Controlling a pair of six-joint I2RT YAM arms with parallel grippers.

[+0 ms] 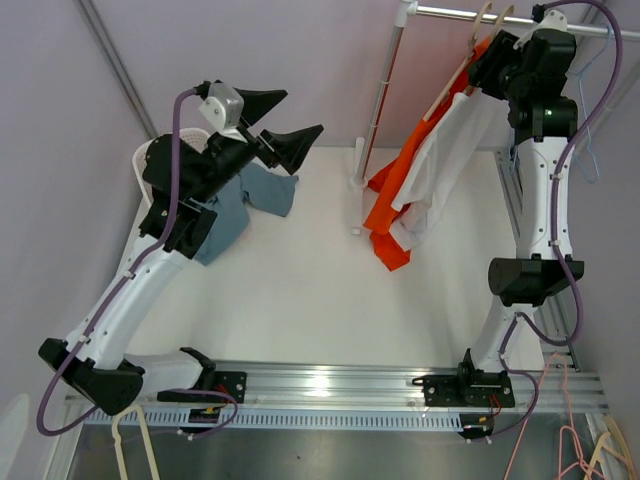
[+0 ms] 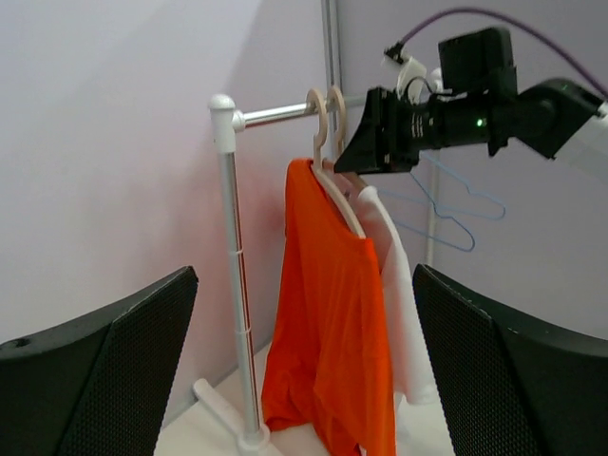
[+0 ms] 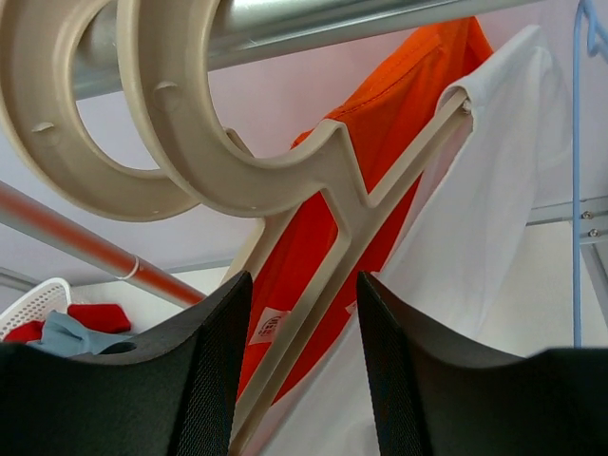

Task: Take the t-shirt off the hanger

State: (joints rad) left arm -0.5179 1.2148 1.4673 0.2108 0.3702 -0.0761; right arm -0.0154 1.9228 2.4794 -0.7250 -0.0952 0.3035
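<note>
We hold the right tool (image 3: 299, 318) agape around the hanger (image 3: 332, 228) neck, gripping nothing, to free the white t-shirt (image 1: 445, 160) hanging at the counter's (image 1: 300, 300) far right corner; the left tool (image 1: 302, 114) hangs open, empty.

Evenly bright, soft and diffuse; only faint shadows on the white surface (image 1: 300, 300); glare along the aluminium rail (image 1: 320, 378).

The orange t-shirt (image 2: 328, 313) partly hides the white t-shirt (image 2: 397, 304).
</note>
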